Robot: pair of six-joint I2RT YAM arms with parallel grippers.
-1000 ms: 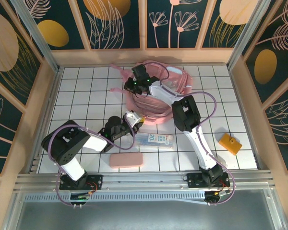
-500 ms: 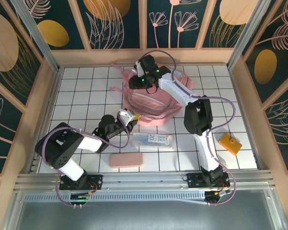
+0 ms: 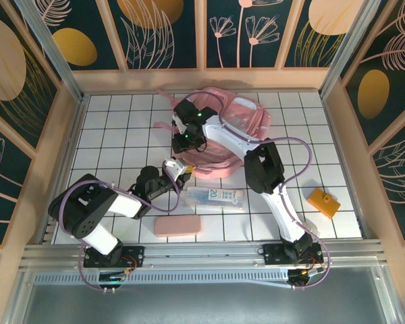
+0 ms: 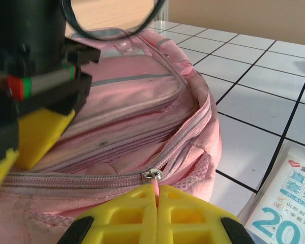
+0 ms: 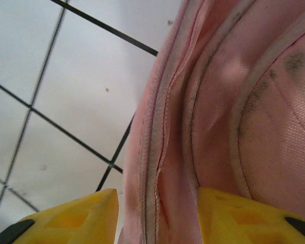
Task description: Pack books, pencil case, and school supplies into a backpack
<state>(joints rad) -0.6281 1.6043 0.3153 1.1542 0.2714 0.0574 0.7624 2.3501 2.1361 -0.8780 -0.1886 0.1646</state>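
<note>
The pink backpack (image 3: 233, 125) lies at the back middle of the table. My left gripper (image 3: 177, 170) is at its near left edge, shut on the pink zipper pull (image 4: 157, 189) just below the metal slider (image 4: 153, 175). My right gripper (image 3: 187, 140) stands open at the backpack's left side, with a seamed fold of the backpack (image 5: 165, 152) between its yellow fingers (image 5: 76, 216). Its fingers (image 4: 38, 134) also hang over the bag in the left wrist view. The pencil case (image 3: 177, 225), the clear packet (image 3: 216, 197) and the orange block (image 3: 324, 202) lie on the tiles. The books are out of view.
Wooden walls ring the tiled table (image 3: 121, 128). The packet (image 4: 287, 203) lies just right of the left gripper, close to the backpack's corner. A pink strap (image 3: 163, 126) trails left of the bag. The right arm's cable (image 3: 293, 145) loops over the right side.
My right gripper moved toward the front along the backpack's left side and its jaws widened. The backpack settled flatter. My left gripper stayed shut at the near edge.
</note>
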